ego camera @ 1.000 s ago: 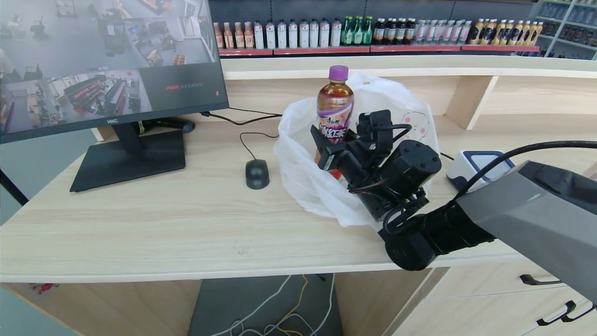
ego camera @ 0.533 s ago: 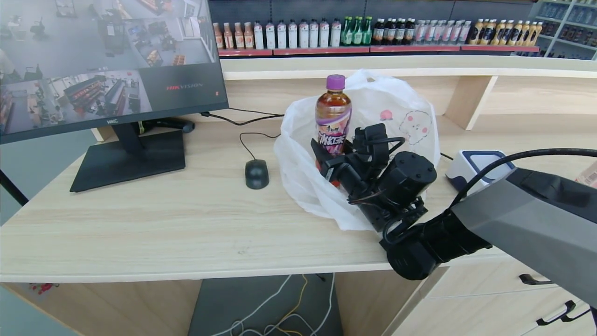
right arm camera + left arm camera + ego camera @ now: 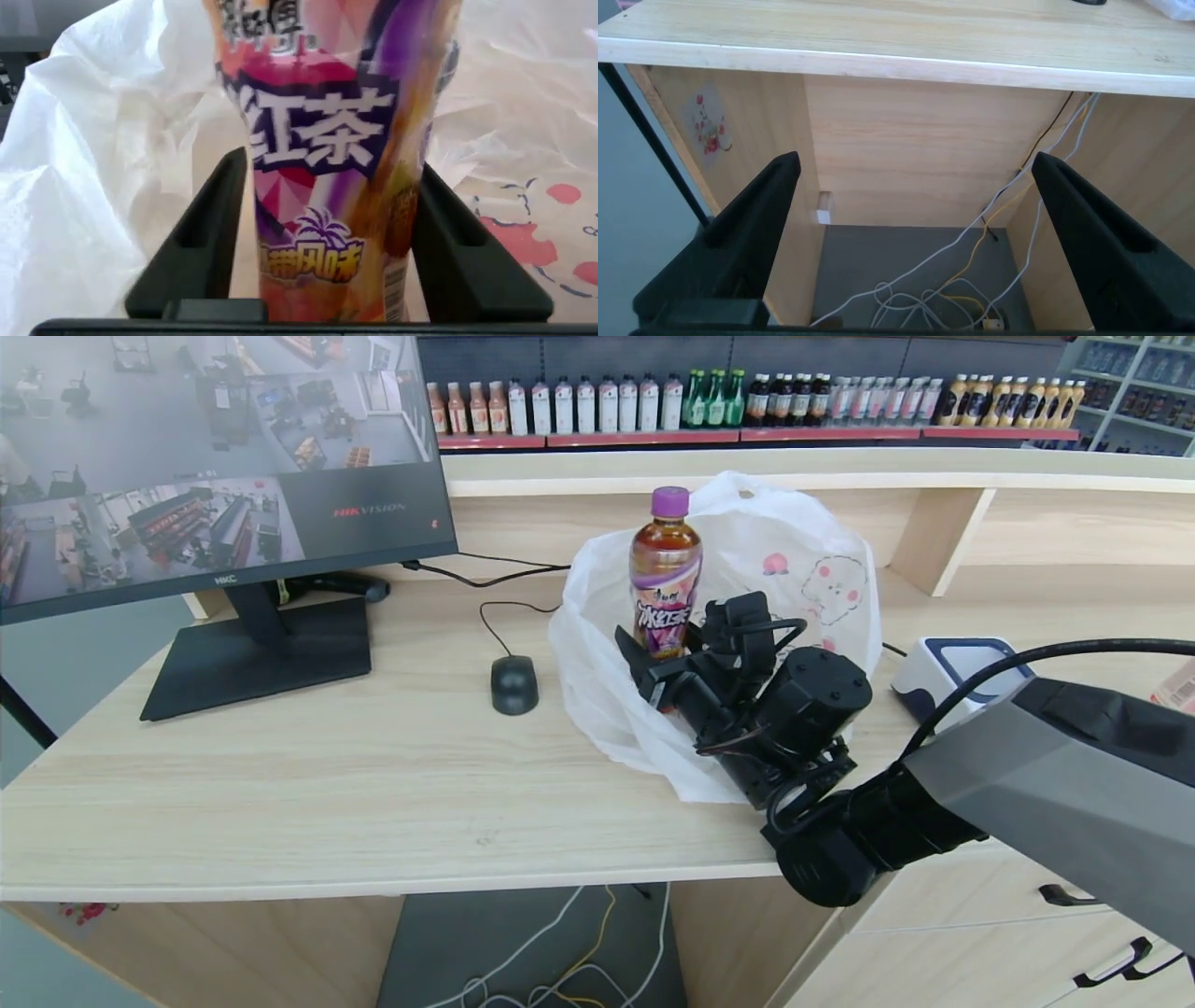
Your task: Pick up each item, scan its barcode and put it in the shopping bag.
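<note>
A tea bottle (image 3: 665, 574) with a purple cap and purple label stands upright in the mouth of the white shopping bag (image 3: 822, 551) on the wooden counter. My right gripper (image 3: 658, 677) is opening around the bottle's lower half, down inside the bag opening. In the right wrist view the bottle (image 3: 341, 159) sits between both black fingers (image 3: 201, 247), with the bag (image 3: 103, 168) behind it. My left gripper (image 3: 915, 233) hangs open with nothing between its fingers.
A white barcode scanner (image 3: 962, 672) stands to the right of the bag. A black mouse (image 3: 514, 683) lies left of the bag, and a monitor (image 3: 215, 476) stands at the far left. Cables (image 3: 952, 280) hang under the counter.
My right gripper has lowered the bottle deeper into the bag and shifted slightly left. The bag's sides have settled around it.
</note>
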